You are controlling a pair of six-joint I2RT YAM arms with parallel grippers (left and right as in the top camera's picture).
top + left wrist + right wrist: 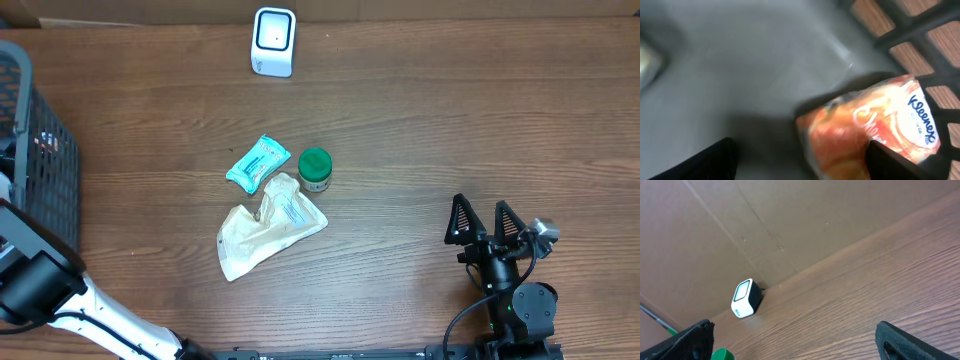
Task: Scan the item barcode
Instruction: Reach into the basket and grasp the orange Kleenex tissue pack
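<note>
Down in the black basket [40, 150] at your left lies the tissue pack [875, 125], flat on the grey floor and up against the mesh wall. Your left gripper [800, 145] hangs right over it, fingers spread wide and pinching nothing; one fingertip [890, 162] overlaps the pack's near edge, but whether it touches you cannot tell from this blurred view. Your right gripper [487, 222] stands over bare table [420, 110] at the right, jaws fully apart and empty.

Treat the pack as light, soft and slick: the film wrap will likely dent and slide under a hard squeeze. Take it across its narrow sides near the middle, so the printed faces stay uncovered for the scanner [273, 41] at the far edge. No barcode shows from here.

A teal packet [258, 163], a green-lidded jar [315, 168] and a cream pouch [268, 228] lie mid-table; the packet and the pouch look equally limp.
</note>
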